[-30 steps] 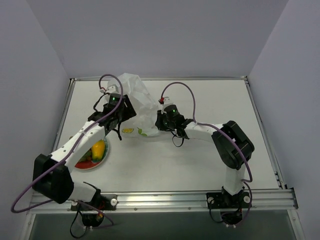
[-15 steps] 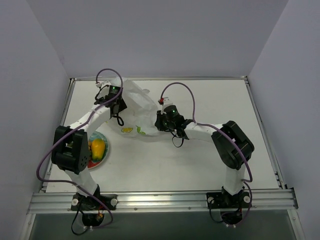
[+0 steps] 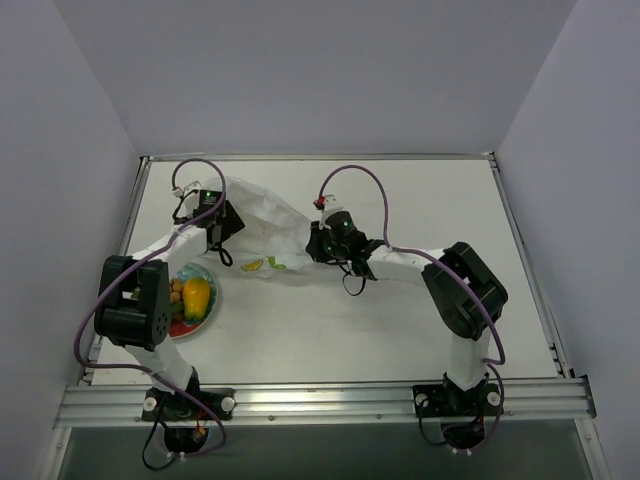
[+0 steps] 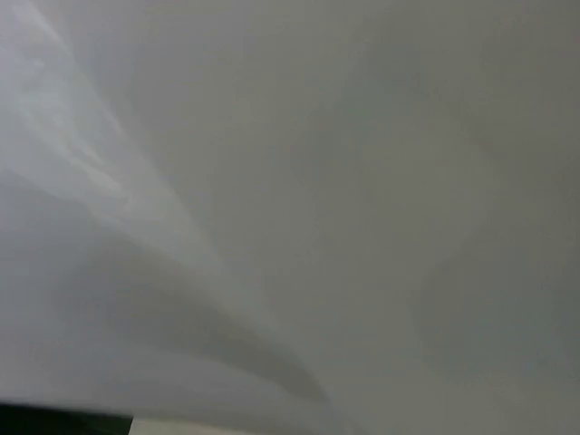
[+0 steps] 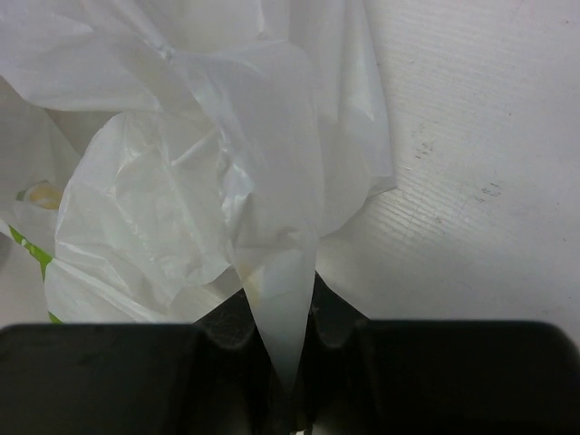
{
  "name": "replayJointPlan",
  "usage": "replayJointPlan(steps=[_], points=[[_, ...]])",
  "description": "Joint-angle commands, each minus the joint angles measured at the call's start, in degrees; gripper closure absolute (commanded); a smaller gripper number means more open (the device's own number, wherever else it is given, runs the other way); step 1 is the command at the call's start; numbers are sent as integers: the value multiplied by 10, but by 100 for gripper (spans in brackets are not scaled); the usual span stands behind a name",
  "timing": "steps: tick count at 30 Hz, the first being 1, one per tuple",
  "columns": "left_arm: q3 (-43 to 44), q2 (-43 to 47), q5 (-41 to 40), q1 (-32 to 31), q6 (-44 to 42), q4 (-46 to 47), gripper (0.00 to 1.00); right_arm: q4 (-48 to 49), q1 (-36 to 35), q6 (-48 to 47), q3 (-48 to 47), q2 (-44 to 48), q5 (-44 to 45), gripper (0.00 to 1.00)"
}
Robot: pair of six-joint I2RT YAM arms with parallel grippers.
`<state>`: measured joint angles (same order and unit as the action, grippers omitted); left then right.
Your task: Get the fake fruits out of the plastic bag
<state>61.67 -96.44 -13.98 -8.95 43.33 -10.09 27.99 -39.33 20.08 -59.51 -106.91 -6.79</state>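
Two robot arms reach across a white table to a thin, crinkled, white translucent plastic bag that lies drawn out between them, well apart from the arm bases. The right gripper pinches a narrow fold of the bag tightly between its black fingers, as its wrist view shows plainly. The left gripper sits at the bag's opposite, left end. Its wrist view is filled with blurred white plastic and shows no fingers, so I cannot tell how wide it stands or whether it holds anything.

Just beside the left arm, a round plate with a blue-green rim carries fake fruits. A glossy yellow-orange, mango-shaped fruit is clearest, with smaller pieces touching it that are too small to name.

The bag looks slack and rather flat, so the emptying seems far along, though its inside is hidden. The step in hand appears to be spreading or searching the bag. The next move likely calls for finding any remaining fruit while the right side keeps the plastic anchored.
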Motion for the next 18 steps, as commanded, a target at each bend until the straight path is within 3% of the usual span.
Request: replayJointPlan(steps=[1, 10, 16, 18], points=[[25, -9, 9, 17, -7, 44, 4, 5, -1, -6, 1, 15, 5, 92], [48, -23, 26, 15, -30, 138, 6, 6, -17, -14, -12, -17, 5, 92], [41, 23, -3, -31, -53, 121, 0, 5, -19, -13, -17, -28, 5, 92], [33, 45, -6, -39, -51, 109, 9, 7, -19, -12, -16, -29, 6, 92]])
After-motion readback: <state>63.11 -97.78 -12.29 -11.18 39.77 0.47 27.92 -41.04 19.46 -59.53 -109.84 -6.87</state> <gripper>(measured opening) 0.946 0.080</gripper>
